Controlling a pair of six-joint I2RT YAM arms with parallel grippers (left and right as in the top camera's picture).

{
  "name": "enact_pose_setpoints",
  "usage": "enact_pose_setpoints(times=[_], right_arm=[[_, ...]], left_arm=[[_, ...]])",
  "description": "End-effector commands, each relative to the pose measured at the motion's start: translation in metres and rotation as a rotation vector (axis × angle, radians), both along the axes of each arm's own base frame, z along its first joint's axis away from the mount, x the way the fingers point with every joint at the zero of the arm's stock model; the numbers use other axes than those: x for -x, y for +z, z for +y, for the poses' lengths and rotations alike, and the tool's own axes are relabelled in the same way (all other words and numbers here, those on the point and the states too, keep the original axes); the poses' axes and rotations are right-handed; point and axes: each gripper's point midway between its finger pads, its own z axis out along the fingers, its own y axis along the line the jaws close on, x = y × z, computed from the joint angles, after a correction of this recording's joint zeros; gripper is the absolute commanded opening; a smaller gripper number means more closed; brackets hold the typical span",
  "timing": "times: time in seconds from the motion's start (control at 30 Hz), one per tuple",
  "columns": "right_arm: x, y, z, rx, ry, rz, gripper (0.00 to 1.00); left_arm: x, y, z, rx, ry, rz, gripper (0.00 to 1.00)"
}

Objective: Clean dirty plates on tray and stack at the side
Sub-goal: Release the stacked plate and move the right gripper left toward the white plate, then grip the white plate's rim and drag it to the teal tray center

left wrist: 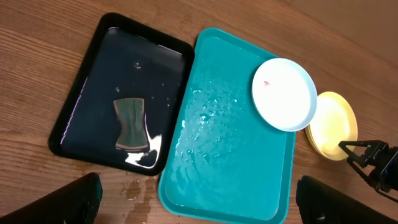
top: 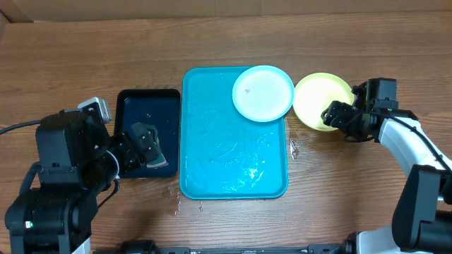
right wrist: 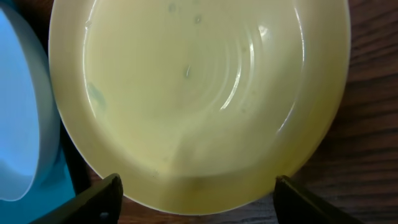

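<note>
Right pincer (right wrist: 202, 200) fingertips sit at the bottom corners of its wrist view, spread wide with nothing between them. Yellow-green plate (right wrist: 199, 99) lies flat underneath on the wood surface (top: 70, 63). Overhead view: that plate is right of centre, just off the right rim of the turquoise tray (top: 212, 162), with the pincer at its right edge and no grip that I can see. Can't tell if a second plate sits under it. Blue plate (top: 263, 92) is at the tray's upper right corner, overhanging the rim, with a red speck on it. Left pincer (top: 145, 141) is fully open and empty, over the sponge (left wrist: 130, 123) in the black tray (top: 138, 102) at left. My read: yellow is parked and blue is next. That needs a sponge pickup, then a wipe with the plate steadied.
</note>
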Motion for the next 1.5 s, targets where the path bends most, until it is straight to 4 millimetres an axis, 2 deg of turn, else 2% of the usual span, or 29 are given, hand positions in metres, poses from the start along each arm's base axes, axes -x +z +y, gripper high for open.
enact_pose_setpoints(times=[0.0, 0.17, 0.33, 0.43, 0.67, 0.87, 1.1, 1.3, 1.47], right_arm=[[-0.002, 0.002, 0.006, -0.009, 0.042, -0.024, 0.79], [-0.004, 0.003, 0.015, -0.021, 0.036, -0.025, 0.70], [-0.014, 0.008, 0.042, 0.008, 0.111, -0.081, 0.70], [-0.025, 0.013, 0.066, 0.074, 0.168, -0.144, 0.70], [-0.039, 0.022, 0.094, 0.201, 0.214, -0.245, 0.74], [-0.048, 0.030, 0.098, 0.287, 0.193, -0.306, 0.74], [-0.063, 0.038, 0.101, 0.249, 0.133, -0.368, 0.70], [-0.075, 0.025, 0.105, 0.221, 0.093, -0.379, 0.68], [-0.079, 0.010, 0.108, 0.197, 0.080, -0.369, 0.60]], left_arm=[[-0.001, 0.003, 0.002, 0.004, 0.019, -0.007, 1.00], [-0.001, 0.003, 0.002, 0.004, 0.019, -0.007, 1.00], [-0.001, 0.003, 0.002, 0.004, 0.019, -0.006, 1.00], [-0.001, 0.003, 0.002, 0.004, 0.019, -0.006, 1.00], [-0.002, 0.002, 0.002, 0.004, 0.019, -0.003, 1.00], [-0.003, 0.000, 0.002, 0.004, 0.019, 0.006, 1.00], [-0.005, -0.002, 0.002, 0.004, 0.019, 0.018, 1.00], [-0.008, -0.005, 0.002, 0.004, 0.019, 0.031, 1.00], [-0.012, -0.010, 0.002, 0.004, 0.019, 0.052, 1.00]])
